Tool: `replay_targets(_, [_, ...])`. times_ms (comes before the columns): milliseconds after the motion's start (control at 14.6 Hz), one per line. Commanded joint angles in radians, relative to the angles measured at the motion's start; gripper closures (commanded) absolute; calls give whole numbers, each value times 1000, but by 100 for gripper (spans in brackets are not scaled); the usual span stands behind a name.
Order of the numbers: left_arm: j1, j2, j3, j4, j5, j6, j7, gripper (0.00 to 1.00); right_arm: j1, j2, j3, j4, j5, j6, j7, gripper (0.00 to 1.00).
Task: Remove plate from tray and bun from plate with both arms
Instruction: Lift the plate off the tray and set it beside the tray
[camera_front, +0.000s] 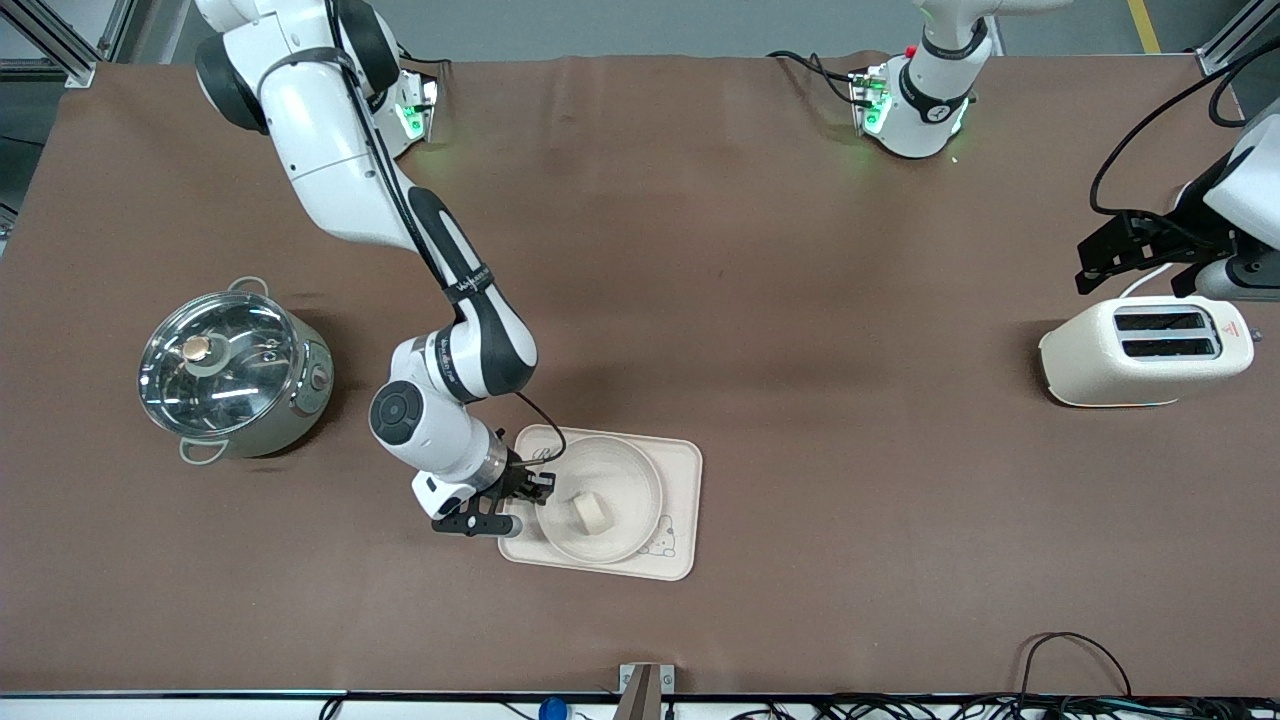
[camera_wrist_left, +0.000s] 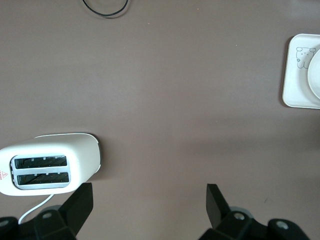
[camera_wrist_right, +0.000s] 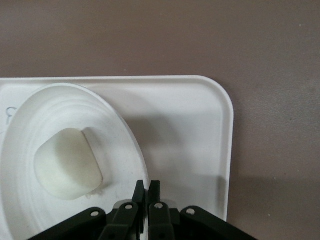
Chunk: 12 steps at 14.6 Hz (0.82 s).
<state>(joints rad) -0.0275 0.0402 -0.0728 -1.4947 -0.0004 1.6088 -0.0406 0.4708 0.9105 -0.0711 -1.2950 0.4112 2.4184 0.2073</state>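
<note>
The round cream plate lies on the rectangular cream tray, with the small pale bun in its middle. My right gripper is down at the plate's rim on the side toward the right arm's end of the table. In the right wrist view its fingers are shut on the rim of the plate, beside the bun and over the tray. My left gripper hangs open and empty over the table next to the toaster.
A cream toaster stands at the left arm's end of the table. A steel pot with a glass lid stands at the right arm's end. The left wrist view shows a corner of the tray.
</note>
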Motion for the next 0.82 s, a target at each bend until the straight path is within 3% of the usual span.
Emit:
replay_targets(0, [1,3,1,14,10,-18,1,0,2,-197,27,-181,3,-53,-45,100])
replay_targets(205, [0,3,1,14,10,-18,1,0,3,-387,103,-497,4,123,-43,100])
replay_targets(410, [0,3,1,14,10,-18,1,0,11,-498,197,-757,21,311,-39,100])
replay_targets(615, [0,3,1,13,10,-21,-1,0,14,-496,283,-920,67,543,-37,100])
replay_targets(752, [0,3,1,13,10,-30,-4,0,20,-489,295,-931,70,568,-32,100])
